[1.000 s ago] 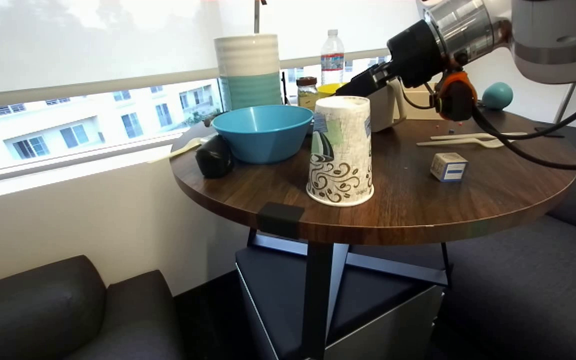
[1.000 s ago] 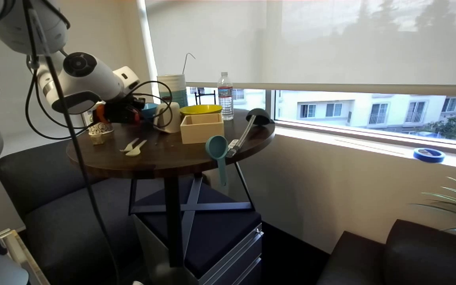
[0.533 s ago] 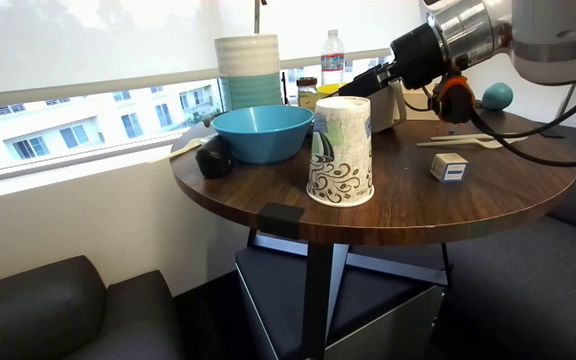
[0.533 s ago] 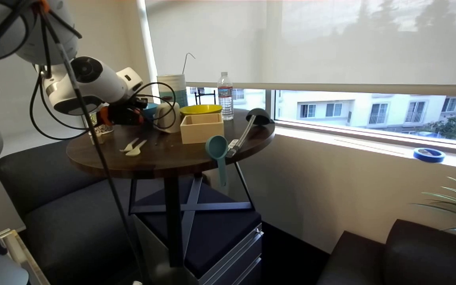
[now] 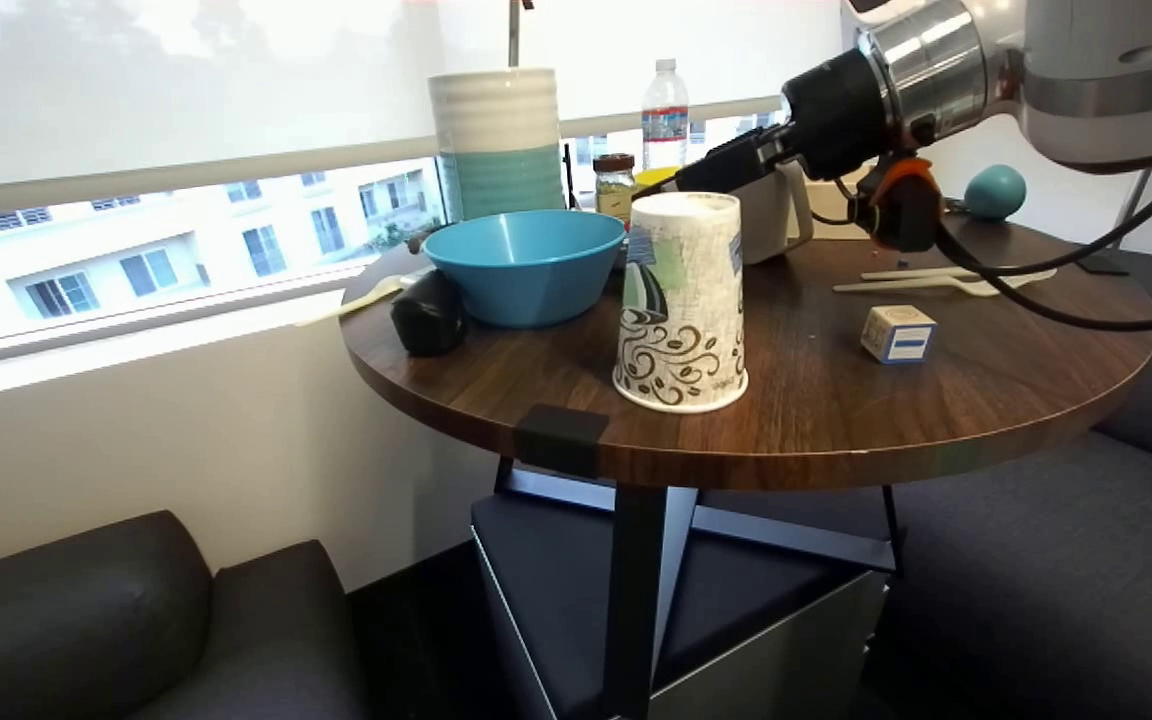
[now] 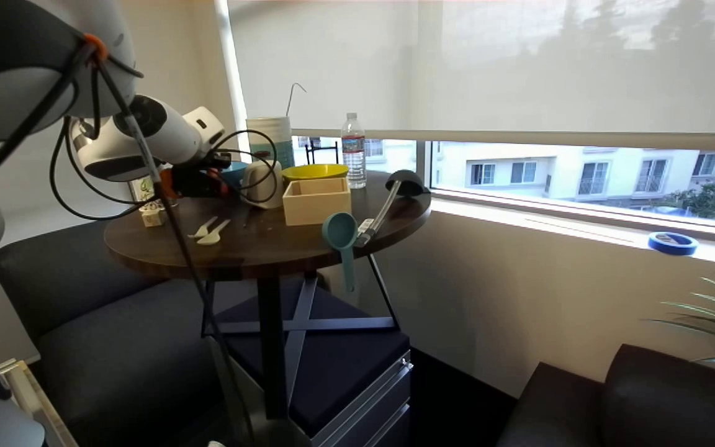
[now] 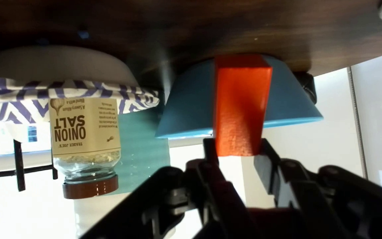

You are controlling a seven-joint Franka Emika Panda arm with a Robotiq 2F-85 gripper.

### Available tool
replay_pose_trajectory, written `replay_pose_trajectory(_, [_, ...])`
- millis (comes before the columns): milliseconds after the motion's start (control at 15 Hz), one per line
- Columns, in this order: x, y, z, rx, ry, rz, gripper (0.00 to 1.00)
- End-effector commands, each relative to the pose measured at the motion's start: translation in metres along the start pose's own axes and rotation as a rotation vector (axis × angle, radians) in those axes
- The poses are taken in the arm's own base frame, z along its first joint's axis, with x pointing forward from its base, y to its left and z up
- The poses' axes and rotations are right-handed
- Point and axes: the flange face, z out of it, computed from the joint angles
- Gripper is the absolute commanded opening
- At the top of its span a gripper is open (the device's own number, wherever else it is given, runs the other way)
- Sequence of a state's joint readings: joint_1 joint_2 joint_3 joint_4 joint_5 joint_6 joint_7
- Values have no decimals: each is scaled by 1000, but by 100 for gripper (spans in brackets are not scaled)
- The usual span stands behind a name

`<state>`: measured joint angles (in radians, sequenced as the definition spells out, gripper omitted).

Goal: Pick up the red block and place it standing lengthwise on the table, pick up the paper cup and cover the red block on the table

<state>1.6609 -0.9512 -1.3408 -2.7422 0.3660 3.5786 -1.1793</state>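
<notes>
The red block [image 7: 242,109] is between my gripper's fingertips [image 7: 237,147] in the wrist view, whose picture stands upside down. My gripper is shut on one end of the block, and its long side points down towards the table [image 7: 177,23]. I cannot tell whether its lower end touches the table. In an exterior view, my gripper [image 5: 658,188] is behind the paper cup [image 5: 681,310], which hides most or all of the block. The cup stands upside down, wide rim down, near the edge of the round brown table [image 5: 806,425].
A blue bowl [image 5: 526,285] is close behind the block. A pale mug [image 5: 771,215] and an onion salt jar [image 7: 86,132] stand near the gripper. A small grey-white cube [image 5: 898,335], plastic cutlery [image 5: 936,285], a wooden box [image 6: 317,205] and a black object [image 5: 429,315] are also on the table.
My gripper has turned slightly but stayed in almost the same place behind the cup. The upper arm has come lower and the hanging cable has swung right. The cup has not moved.
</notes>
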Motion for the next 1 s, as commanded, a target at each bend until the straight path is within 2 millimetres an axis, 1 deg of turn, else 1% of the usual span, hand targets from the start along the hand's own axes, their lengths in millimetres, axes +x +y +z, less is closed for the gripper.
replay_pose_trajectory(0, [-1,-3,3,16,34,-21,8])
replay_pose_trajectory(400, [-8,-6,8,37,39,-22,8])
replay_pose_trajectory(933, [-16,-2,10,19,64,-6,8])
